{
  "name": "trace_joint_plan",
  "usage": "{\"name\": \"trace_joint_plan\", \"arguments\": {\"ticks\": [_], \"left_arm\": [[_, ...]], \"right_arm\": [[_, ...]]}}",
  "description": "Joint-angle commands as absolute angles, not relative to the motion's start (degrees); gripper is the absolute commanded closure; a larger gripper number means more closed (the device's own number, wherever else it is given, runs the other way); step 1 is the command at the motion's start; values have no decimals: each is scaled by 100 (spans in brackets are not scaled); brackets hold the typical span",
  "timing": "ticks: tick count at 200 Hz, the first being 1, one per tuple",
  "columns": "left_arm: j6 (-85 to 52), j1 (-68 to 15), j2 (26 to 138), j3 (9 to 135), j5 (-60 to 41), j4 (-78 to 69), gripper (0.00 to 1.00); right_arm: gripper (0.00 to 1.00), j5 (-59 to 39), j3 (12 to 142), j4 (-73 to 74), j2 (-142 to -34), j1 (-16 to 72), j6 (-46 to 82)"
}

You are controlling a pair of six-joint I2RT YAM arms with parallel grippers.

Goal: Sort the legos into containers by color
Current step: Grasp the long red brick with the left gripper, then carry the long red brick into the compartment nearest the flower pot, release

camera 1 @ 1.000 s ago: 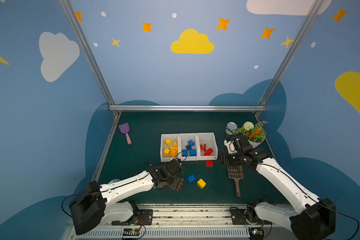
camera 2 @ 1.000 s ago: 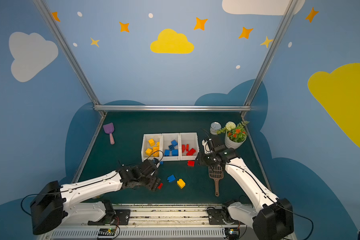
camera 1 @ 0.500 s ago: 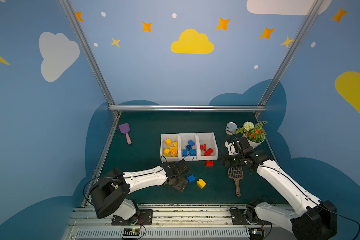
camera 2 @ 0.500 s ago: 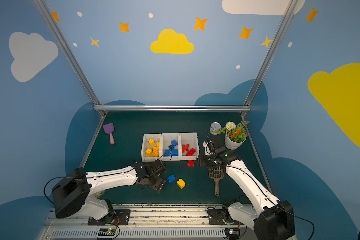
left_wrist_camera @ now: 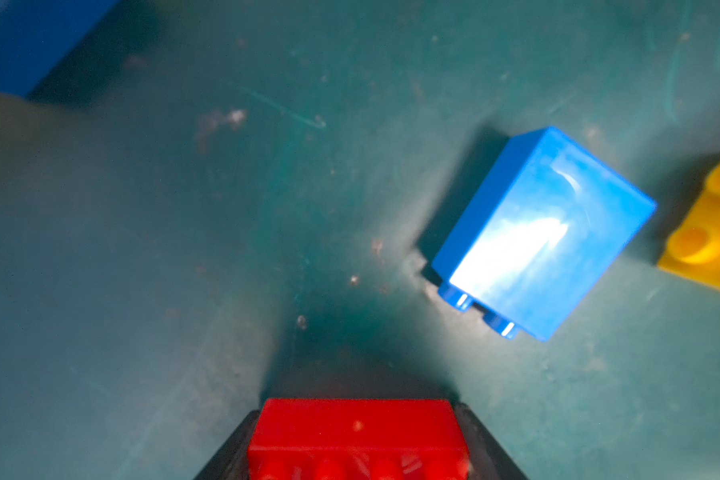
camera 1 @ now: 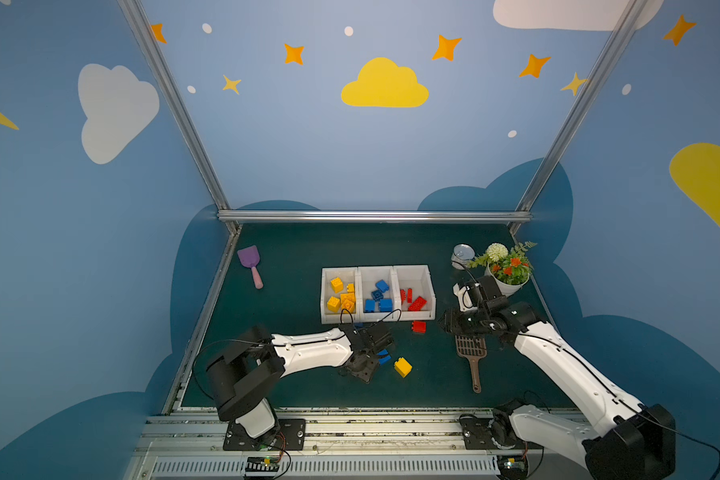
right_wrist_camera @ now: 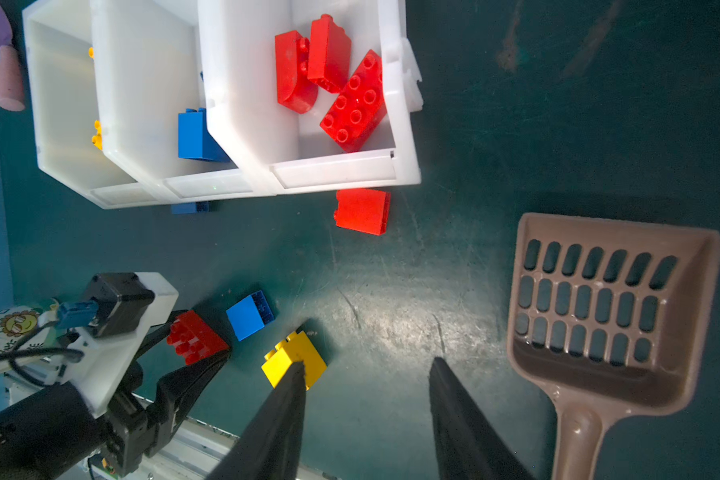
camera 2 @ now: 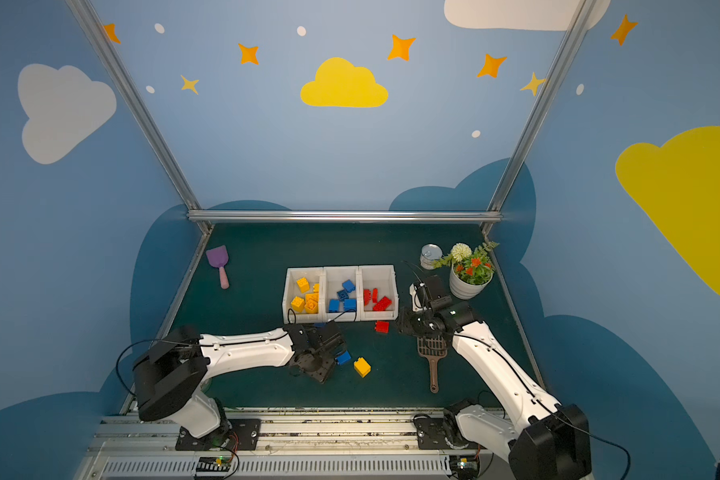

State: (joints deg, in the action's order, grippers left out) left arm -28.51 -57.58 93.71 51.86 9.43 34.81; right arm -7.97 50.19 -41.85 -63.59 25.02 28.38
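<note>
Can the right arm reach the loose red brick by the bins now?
Probably yes. The right hand hangs open near the small red studded plastic brick by the white plastic bins, bare green mat between them; the brown slotted plastic scoop lies aside. The left hand grips another red brick.

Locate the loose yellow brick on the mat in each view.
In both top views: yellow brick on the mat, near the middle.
Left wrist: cut off at the frame edge.
Right wrist: partly behind a black fingertip.
Shared landmark: the blue brick lying right beside it.
</note>
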Motion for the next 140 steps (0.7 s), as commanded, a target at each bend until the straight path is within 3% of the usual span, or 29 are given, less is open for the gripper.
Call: {"name": "trace_joint_plan", "arguments": {"ticks": [1,72,140], "left_arm": [[-2951,-5783,9306,5147,1083,3613,39],[-2874,-5716,8822,5493,1112,3229,41],[-1709,-5110,10375,8339,766,3550,41]], "right_arm": [[51,-694,4964,-4267,-6240,2522,2924],[52,-566,4994,-4350,-6164,2513,2949],[52,-36,4676,-4188,-5591,2487,3022]]}}
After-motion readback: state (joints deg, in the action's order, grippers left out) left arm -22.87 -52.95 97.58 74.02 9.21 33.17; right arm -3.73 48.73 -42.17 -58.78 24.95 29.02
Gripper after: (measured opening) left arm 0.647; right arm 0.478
